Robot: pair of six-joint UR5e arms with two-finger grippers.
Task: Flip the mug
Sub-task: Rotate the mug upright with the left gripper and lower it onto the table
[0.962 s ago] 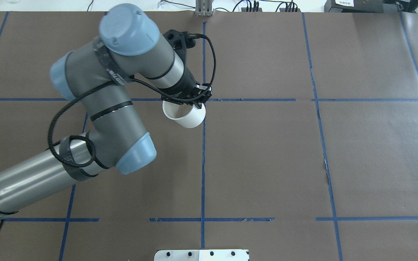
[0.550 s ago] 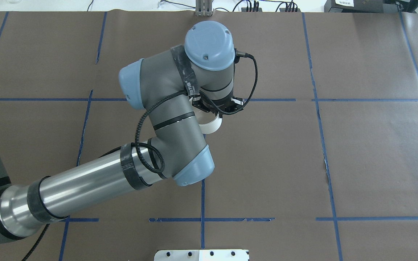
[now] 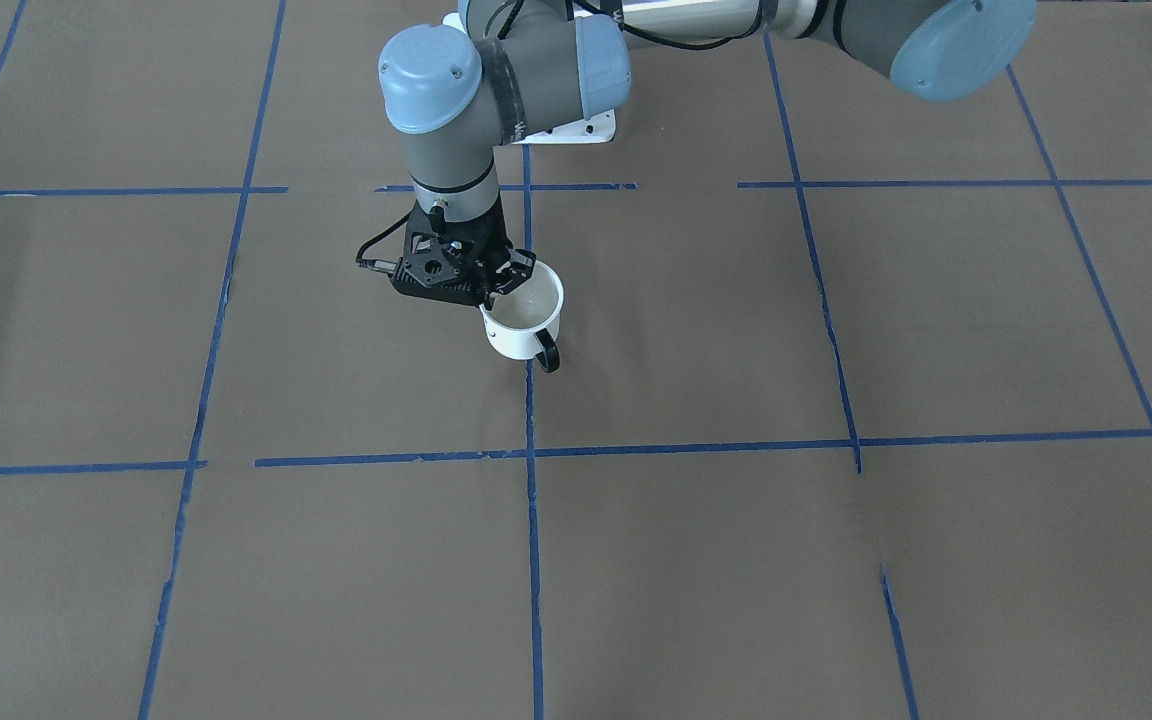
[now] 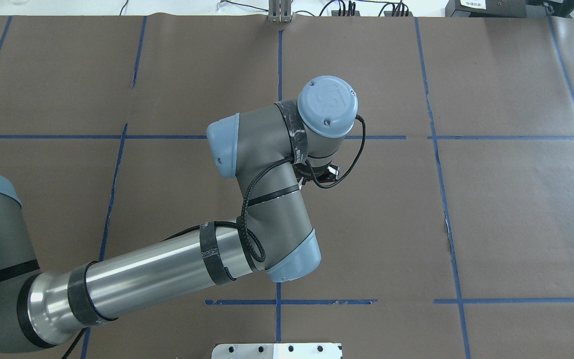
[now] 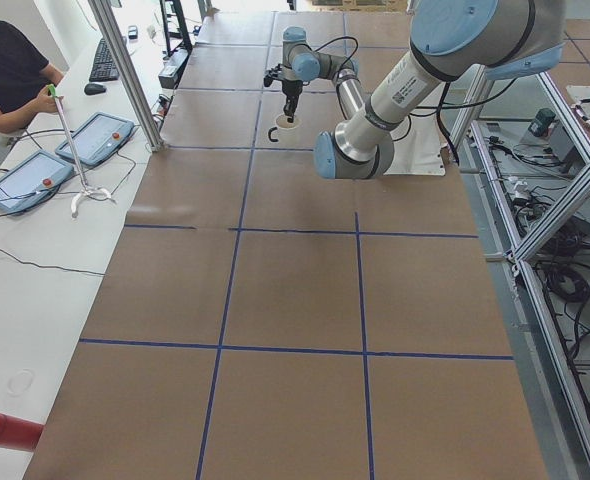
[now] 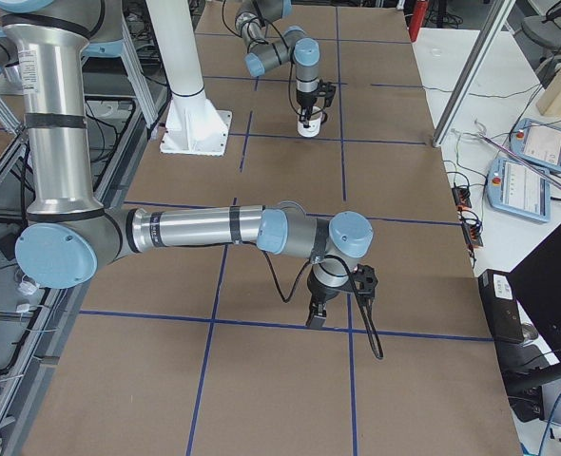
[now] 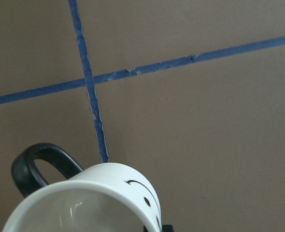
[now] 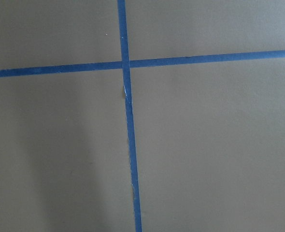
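The white mug (image 3: 523,318) with a black loop handle (image 3: 547,355) stands mouth up at the centre blue tape line; I cannot tell if it touches the paper. My left gripper (image 3: 508,283) points down and is shut on its rim on the robot side. The left wrist view shows the mug (image 7: 92,200) with its smiley face and handle toward the tape cross. In the overhead view the wrist (image 4: 327,107) hides the mug. My right gripper (image 6: 317,313) shows only in the exterior right view, low over the table; I cannot tell if it is open or shut.
Brown paper with a blue tape grid (image 3: 531,452) covers the table. A white base plate (image 4: 277,350) sits at the robot's edge. A white arm pedestal (image 6: 181,66) stands on the table. Tablets (image 5: 97,138) and an operator are at the far-side desk.
My left arm swung rightward and its wrist turned to point down. The mug went from tilted on its side to mouth up and is now hidden under the wrist in the overhead view.
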